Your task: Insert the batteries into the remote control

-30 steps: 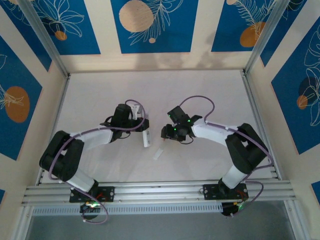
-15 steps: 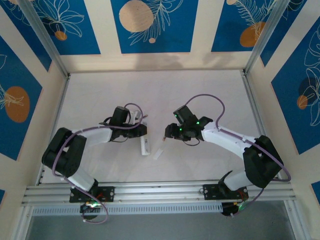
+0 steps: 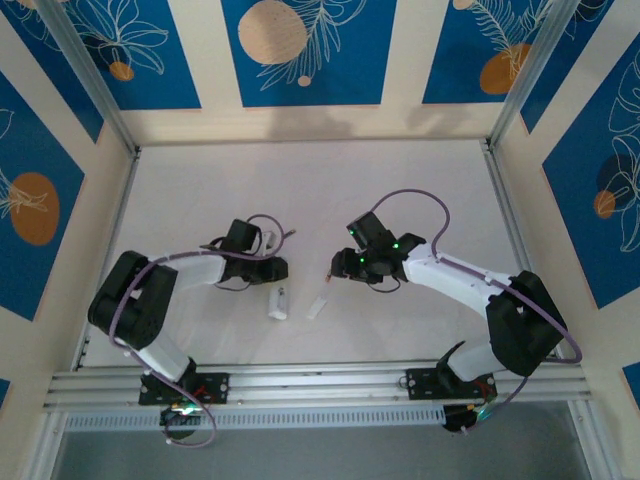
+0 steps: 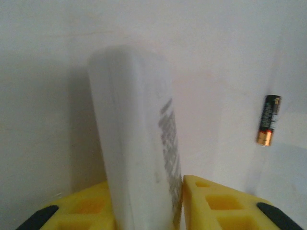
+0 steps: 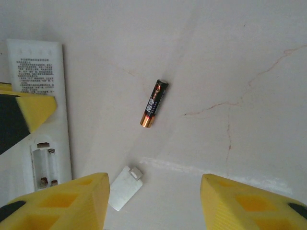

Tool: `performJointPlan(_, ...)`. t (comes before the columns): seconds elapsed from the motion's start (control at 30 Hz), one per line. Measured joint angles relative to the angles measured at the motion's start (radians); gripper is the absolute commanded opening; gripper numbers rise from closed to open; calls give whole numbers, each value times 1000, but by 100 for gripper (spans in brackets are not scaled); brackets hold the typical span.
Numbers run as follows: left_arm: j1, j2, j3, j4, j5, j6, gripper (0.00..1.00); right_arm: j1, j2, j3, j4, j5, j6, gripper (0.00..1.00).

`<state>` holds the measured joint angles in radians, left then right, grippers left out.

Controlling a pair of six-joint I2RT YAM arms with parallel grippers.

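The white remote control is between the yellow fingers of my left gripper, which is opening. In the right wrist view the remote shows its plain back with a printed label, and its battery bay stands open and empty. One dark battery with a coppery end lies loose on the table, apart from the remote; it also shows as the battery in the left wrist view. My right gripper hangs open above the table near it. The second battery lies on the table just beyond my left gripper.
The small flat white cover piece lies on the table between the remote and the right gripper's fingers, and as the cover in the top view. White table is walled on three sides, with an aluminium rail at the near edge.
My left gripper has drawn back toward its base, carrying the remote nearer and tilting it. My right gripper shifted slightly rightward early on, then stayed still.
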<state>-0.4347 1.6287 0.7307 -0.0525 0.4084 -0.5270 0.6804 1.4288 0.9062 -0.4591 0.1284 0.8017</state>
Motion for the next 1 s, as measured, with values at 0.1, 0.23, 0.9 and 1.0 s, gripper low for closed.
performJointPlan(0.1, 0, 0, 0, -1, -8, 13, 36, 0, -6, 0, -3, 0, 0, 53)
performJointPlan(0.23, 0, 0, 0, -1, -10, 15, 45, 1, -22, 0, -3, 0, 0, 53)
performJointPlan(0.9, -9, -125, 346, -301, -257, 252, 57, 7, -98, 2, -17, 31, -1, 59)
performJointPlan(1.0, -15, -15, 473, -303, -261, 326, 55, 7, -105, 2, -17, 33, -10, 65)
